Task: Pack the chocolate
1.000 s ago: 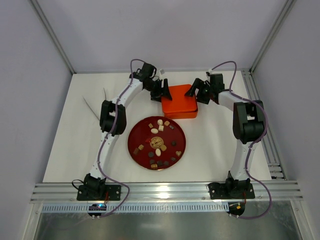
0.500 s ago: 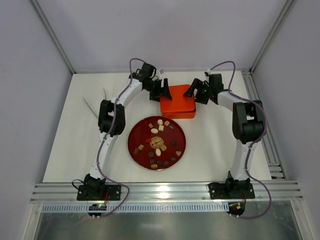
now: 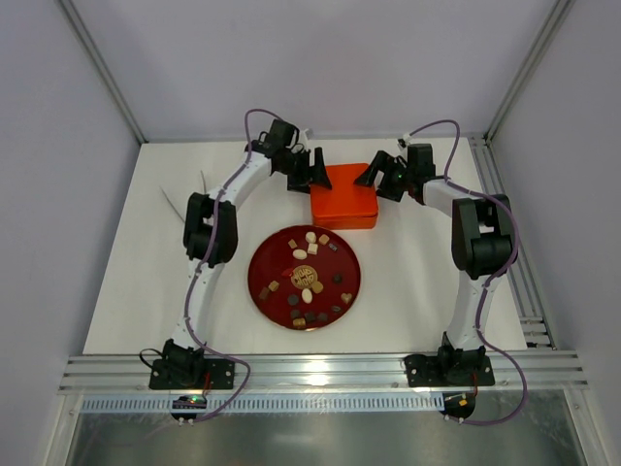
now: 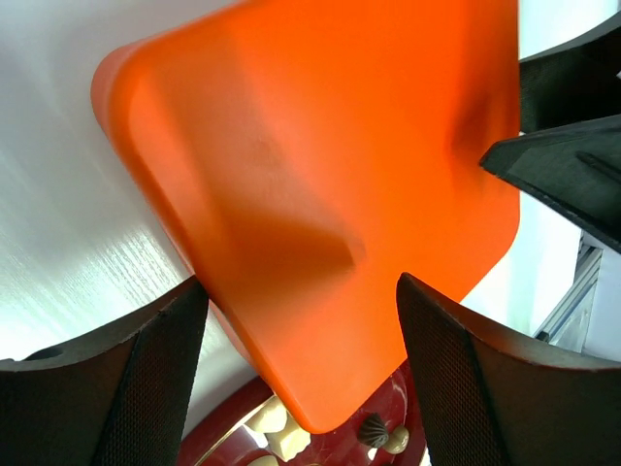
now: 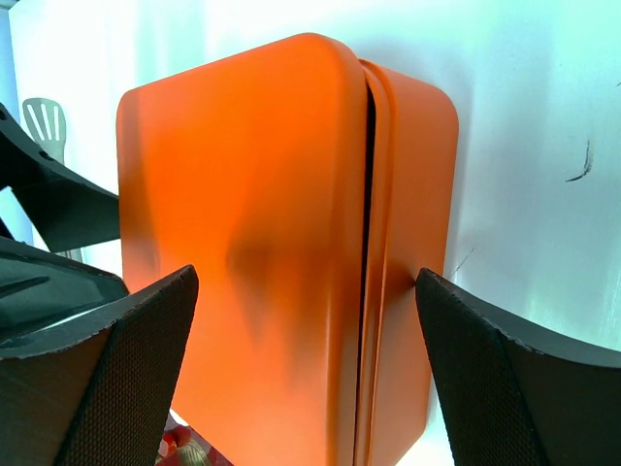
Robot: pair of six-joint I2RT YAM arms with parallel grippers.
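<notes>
The chocolates (image 3: 309, 277), several small brown, tan and cream pieces, lie on the round dark-red plate (image 3: 260, 254) in the middle of the table. A dark ridged sweet (image 4: 374, 428) and cream pieces show at the bottom of the left wrist view. The orange box (image 3: 344, 196) sits closed beyond the plate. My left gripper (image 3: 313, 173) is open with its jaws either side of the box's near-left corner (image 4: 301, 282). My right gripper (image 3: 377, 179) is open at the box's right side, its jaws spread across the lid (image 5: 306, 275). The lid seam (image 5: 369, 243) shows.
A thin grey utensil (image 3: 181, 206) lies on the table at the far left; its slotted end shows in the right wrist view (image 5: 44, 121). An aluminium rail (image 3: 320, 371) runs along the near edge. Frame posts and walls surround the table.
The orange box sits a little farther back and left than a second ago. Both grippers have shifted with it and stay spread at its sides.
</notes>
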